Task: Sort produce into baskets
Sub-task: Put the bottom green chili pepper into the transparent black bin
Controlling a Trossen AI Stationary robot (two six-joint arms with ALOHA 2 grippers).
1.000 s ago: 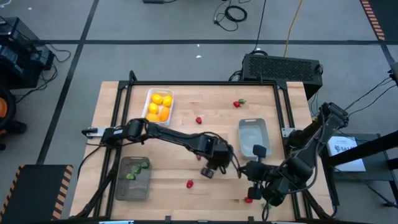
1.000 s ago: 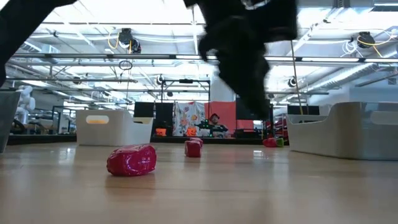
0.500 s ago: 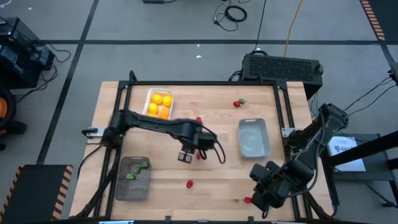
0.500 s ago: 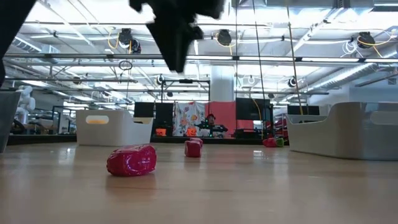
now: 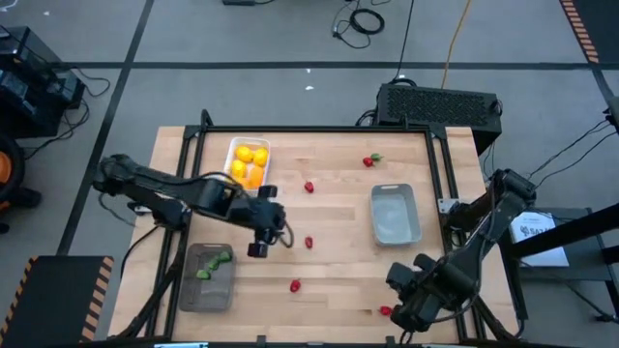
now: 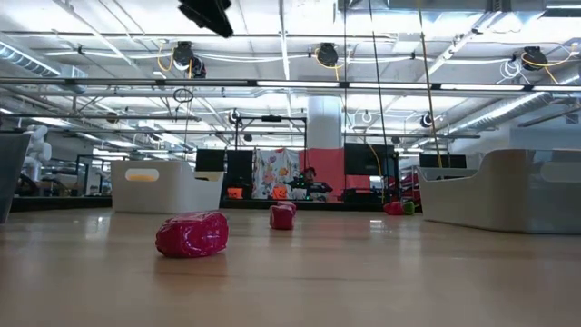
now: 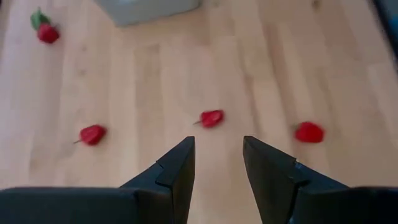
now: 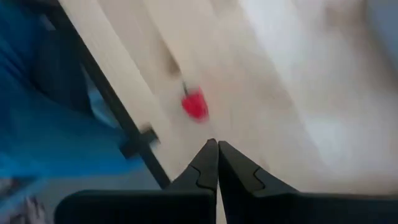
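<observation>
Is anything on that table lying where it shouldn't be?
Yes: red pieces lie loose on the bare wood, one near the table's middle and one by the right gripper, while the light grey basket holds nothing.

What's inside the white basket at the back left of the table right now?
The white basket holds round yellow and orange fruits, about five showing from above. Anything beneath them is hidden by the pile.

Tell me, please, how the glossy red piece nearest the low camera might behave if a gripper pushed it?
The red piece looks lumpy with a flattish underside, so it would probably slide or tumble rather than roll far. Its shiny, wrapped-looking skin suggests a slippery surface. Being small, it is likely light and may skid off the table's smooth wood.
</observation>
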